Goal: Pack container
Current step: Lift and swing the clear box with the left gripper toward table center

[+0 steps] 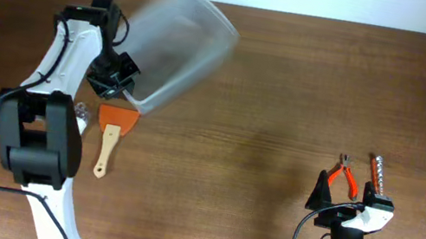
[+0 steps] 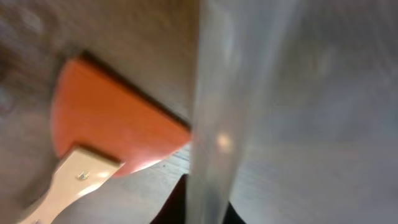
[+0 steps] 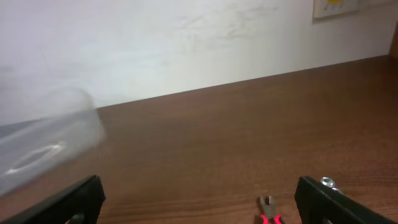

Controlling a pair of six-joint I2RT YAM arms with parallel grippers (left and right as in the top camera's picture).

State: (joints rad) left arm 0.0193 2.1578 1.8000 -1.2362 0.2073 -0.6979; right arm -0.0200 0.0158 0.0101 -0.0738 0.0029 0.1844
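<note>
Two arms share this, but only one has the bin: our left gripper [image 1: 121, 79] is clamped on the rim of the container [image 1: 183, 39] at its 7 o'clock corner. The bin's long axis therefore runs away from that hand toward 1 o'clock, at the table's far left. The orange scraper [image 1: 116, 124] lies just beside it at 6 o'clock. The pliers [image 1: 344, 176], well apart at 4 o'clock, sit nearer our right gripper [image 1: 347, 198], whose fingers stand apart and empty.

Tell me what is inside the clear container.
Nothing shows inside the container; only brown table shows through its blurred walls. The orange scraper lies outside, by its near edge. The left gripper hides that corner.
</note>
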